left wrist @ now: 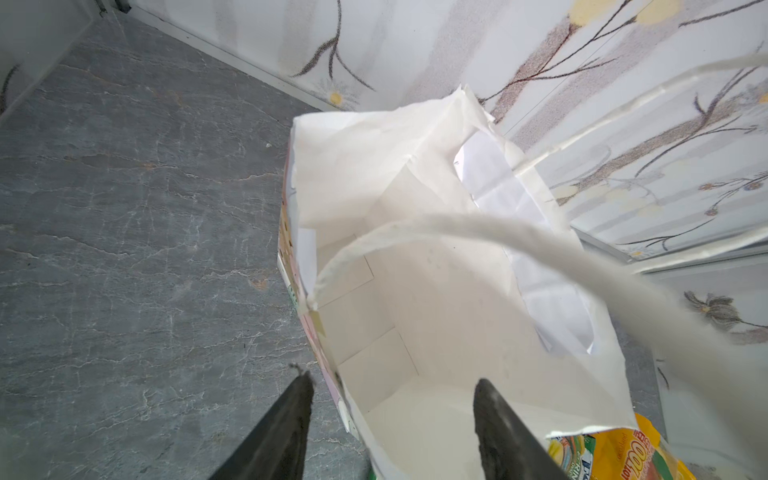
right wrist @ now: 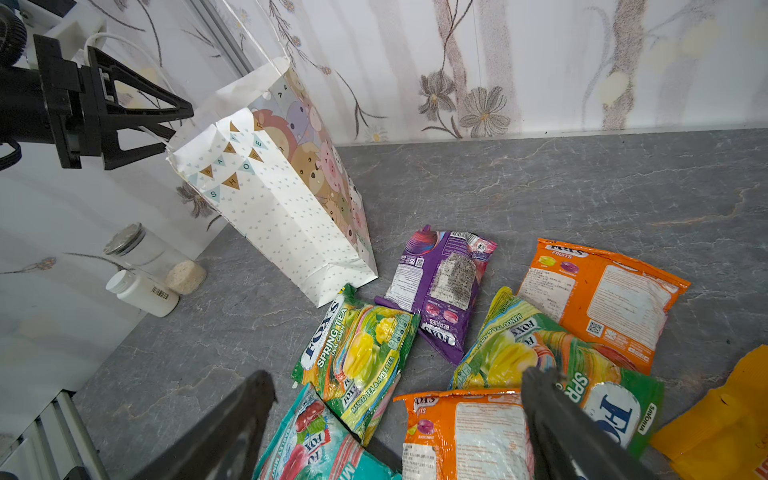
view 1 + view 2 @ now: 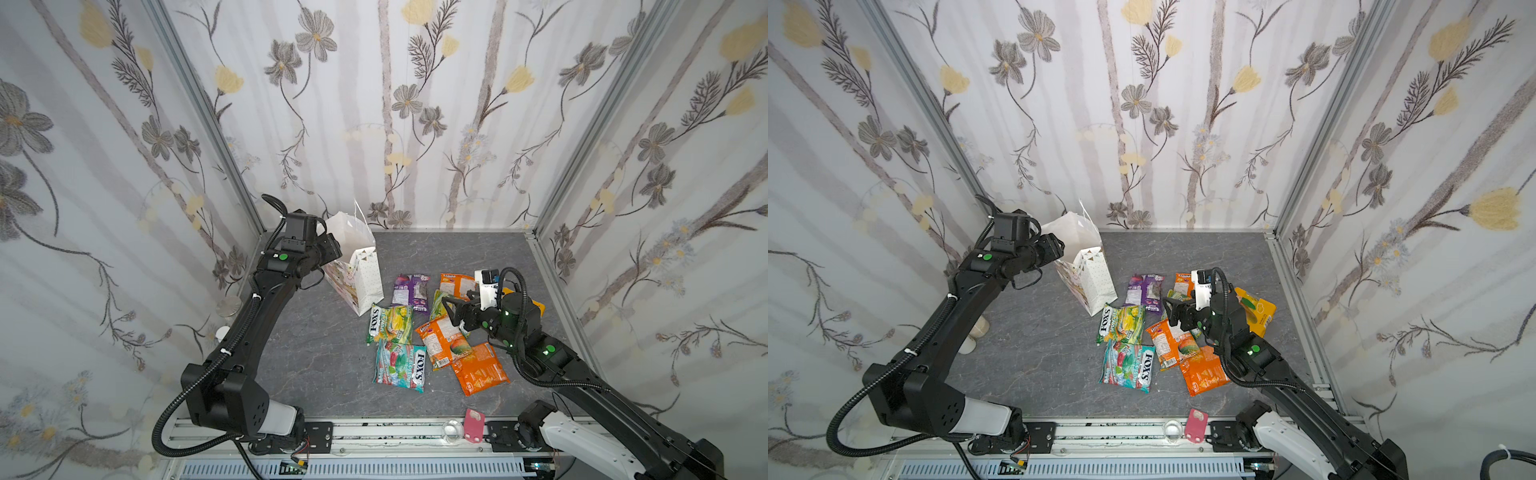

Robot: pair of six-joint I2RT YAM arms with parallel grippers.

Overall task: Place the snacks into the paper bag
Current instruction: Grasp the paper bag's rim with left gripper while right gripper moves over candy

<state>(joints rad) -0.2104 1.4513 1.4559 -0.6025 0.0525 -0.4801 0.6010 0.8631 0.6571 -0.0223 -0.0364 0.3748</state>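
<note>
Bag-steadying step: your left gripper (image 1: pixel 392 378) straddles the rim of the bag (image 2: pixel 274 216), jaws apart; your right gripper (image 2: pixel 399 376), open over the snacks (image 2: pixel 357 353), should pick one next.

Bag: paper bag (image 2: pixel 274 199) stands on gray surface (image 2: pixel 540 187), top open.
L arm: left end effector (image 2: pixel 180 121) at bag's top rim.
R arm: right end effector (image 2: pixel 401 378) fingers wide apart, nothing btwn them, over the snacks.
Snacks: green-yellow FOX'S pkt (image 2: pixel 357 353) just beside bag base; purple pkt (image 2: pixel 440 286), orange pkt (image 2: pixel 602 299), teal pkt (image 2: pixel 316 440) lie flat, some overlapping.
By wall: glass jar (image 2: pixel 137 249), white bottle (image 2: pixel 143 293).
</note>
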